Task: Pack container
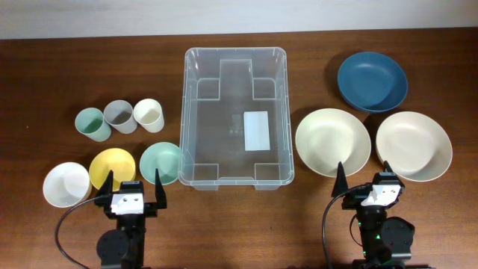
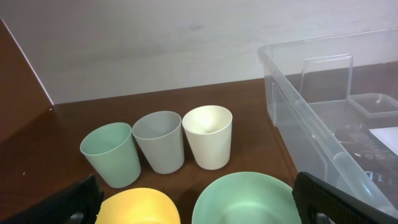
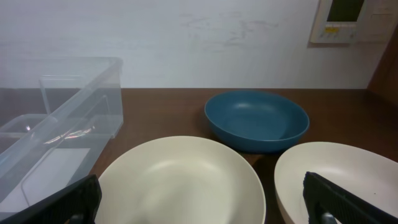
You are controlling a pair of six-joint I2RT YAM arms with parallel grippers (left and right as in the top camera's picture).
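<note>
Container (image 1: 235, 51) at the middle of the wooden table (image 1: 45, 75) in the overhead view: clear glossy plastic, rectangular, rounded corners, only a white label (image 1: 258, 131) on its moulded base; left of the container, three smooth tapered cups in a row, green cup (image 1: 92, 123), grey cup (image 1: 119, 116), cream cup (image 1: 148, 115); nearer, three round bowls, white bowl (image 1: 66, 184), yellow bowl (image 1: 112, 167), green bowl (image 1: 160, 161), the last just beside the container's near corner; right of the container, a deep blue bowl (image 1: 372, 81), then inner cream dish (image 1: 332, 142) and outer cream dish (image 1: 413, 146) side by side, broad and shallow; left gripper (image 1: 134, 176) and right gripper (image 1: 364, 175) flank the container's near end, jaws spread wide, gripping nothing.

Left wrist view: dark left fingers (image 2: 62, 205) far apart, nothing clamped; cups upright, matte; container wall to their right.

Right wrist view: right fingers (image 3: 348, 202) equally wide, nothing held; container's clear wall left of the dishes; blue bowl beyond them.
</note>
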